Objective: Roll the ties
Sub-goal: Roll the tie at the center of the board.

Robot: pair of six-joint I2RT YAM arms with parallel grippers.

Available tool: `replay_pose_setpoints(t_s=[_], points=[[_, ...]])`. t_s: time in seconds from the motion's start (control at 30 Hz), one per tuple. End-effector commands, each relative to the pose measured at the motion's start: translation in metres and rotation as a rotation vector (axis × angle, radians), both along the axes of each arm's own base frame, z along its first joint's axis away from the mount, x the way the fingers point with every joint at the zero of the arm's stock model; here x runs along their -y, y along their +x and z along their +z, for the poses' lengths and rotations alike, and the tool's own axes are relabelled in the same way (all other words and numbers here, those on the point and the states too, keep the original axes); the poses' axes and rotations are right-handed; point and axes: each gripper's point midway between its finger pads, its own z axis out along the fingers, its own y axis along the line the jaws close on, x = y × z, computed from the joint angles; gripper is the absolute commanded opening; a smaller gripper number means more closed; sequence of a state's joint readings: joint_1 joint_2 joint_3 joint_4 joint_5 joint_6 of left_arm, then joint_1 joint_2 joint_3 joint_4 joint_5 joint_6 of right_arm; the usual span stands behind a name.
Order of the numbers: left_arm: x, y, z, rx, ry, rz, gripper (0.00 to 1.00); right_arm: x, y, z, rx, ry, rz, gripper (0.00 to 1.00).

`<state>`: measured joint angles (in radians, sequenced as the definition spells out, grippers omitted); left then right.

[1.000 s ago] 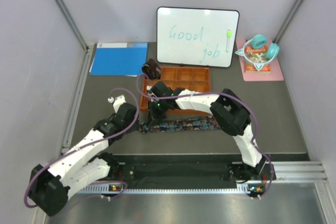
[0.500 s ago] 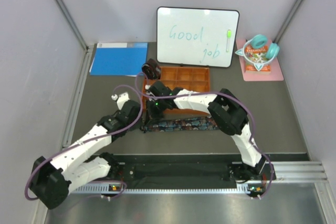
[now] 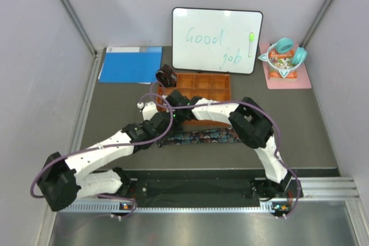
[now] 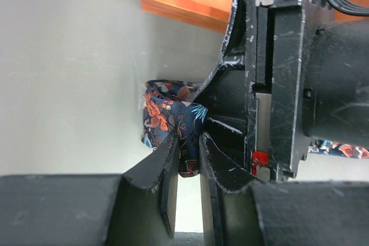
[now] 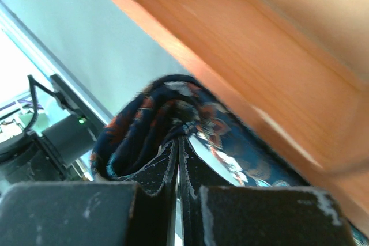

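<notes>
Flat navy floral tie (image 3: pixel 209 136), long axis left-right, coil leftward

Dark grey bench (image 3: pixel 300 125). Far left: blue folder (image 3: pixel 130 64), flat. Far middle: whiteboard (image 3: pixel 217 41), propped up ("Good job" written on it). Far right: pink mat (image 3: pixel 286 78). Centre: orange tray (image 3: pixel 203 75); rolled brown tie (image 3: pixel 166 76) in its far-left corner; floral tie (image 3: pixel 207 136) stretched along near side.
</notes>
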<state>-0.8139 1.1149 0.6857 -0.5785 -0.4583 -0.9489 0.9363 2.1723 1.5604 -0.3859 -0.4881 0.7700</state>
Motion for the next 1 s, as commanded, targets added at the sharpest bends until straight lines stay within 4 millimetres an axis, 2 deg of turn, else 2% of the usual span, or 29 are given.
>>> replay_pose_setpoints(t_s=[0.0, 0.13, 0.3, 0.43, 0.63, 0.8, 0.97], points=[[0.03, 0.012, 0.017, 0.063, -0.109, -0.004, 0.19, 0.008, 0.011, 0.025, 0.057, 0.06, -0.011, 0.0], [0.037, 0.011, 0.01, 0.061, -0.106, -0.021, 0.19, 0.027, 0.014, 0.023, 0.055, 0.047, -0.033, 0.0], [0.048, 0.01, 0.003, 0.052, -0.082, -0.056, 0.19, 0.046, 0.018, 0.028, 0.07, 0.033, -0.047, 0.0], [0.05, 0.009, -0.005, 0.043, -0.04, -0.07, 0.19, 0.066, 0.023, 0.029, 0.086, -0.004, -0.066, 0.0], [0.054, 0.007, -0.013, 0.044, 0.045, -0.11, 0.19, 0.097, 0.026, 0.046, 0.141, -0.039, -0.097, 0.0], [0.048, 0.008, -0.016, 0.046, 0.208, -0.129, 0.19, 0.118, 0.028, 0.059, 0.176, -0.056, -0.124, 0.0], [0.041, 0.006, -0.02, 0.033, 0.291, -0.131, 0.2, 0.129, 0.029, 0.058, 0.178, -0.072, -0.138, 0.0]])
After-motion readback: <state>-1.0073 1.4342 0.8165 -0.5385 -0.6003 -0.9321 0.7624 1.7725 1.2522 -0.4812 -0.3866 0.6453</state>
